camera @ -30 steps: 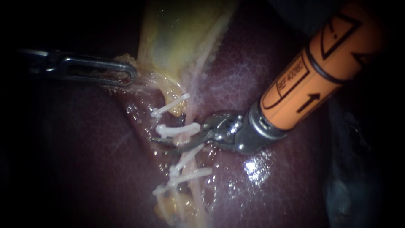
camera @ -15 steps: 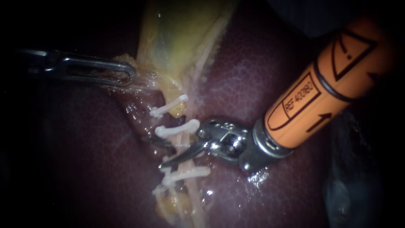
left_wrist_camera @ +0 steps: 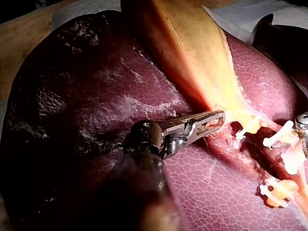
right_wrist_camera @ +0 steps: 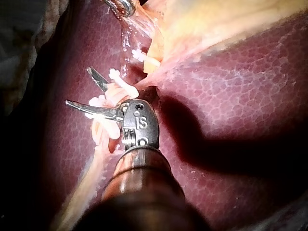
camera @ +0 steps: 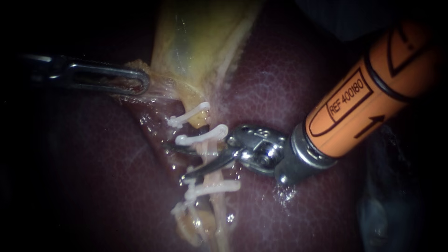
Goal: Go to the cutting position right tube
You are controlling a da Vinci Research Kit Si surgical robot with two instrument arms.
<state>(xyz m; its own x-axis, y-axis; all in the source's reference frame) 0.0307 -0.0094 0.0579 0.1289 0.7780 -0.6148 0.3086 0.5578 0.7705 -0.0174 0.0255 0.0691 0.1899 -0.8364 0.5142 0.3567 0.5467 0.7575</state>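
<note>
- Now my right instrument [camera: 174, 162] is sitting with blades gaping, gripping nothing.
- The tube [camera: 208, 161] is running crosswise through that gap, between the upper clip [camera: 201, 136] and lower clip [camera: 212, 189], its long axis square to the blades.
- My left instrument [camera: 140, 83] is clamping the gallbladder [camera: 196, 42] at its edge, well apart from this spot.
- I am judging only a slight advance is left.
</note>
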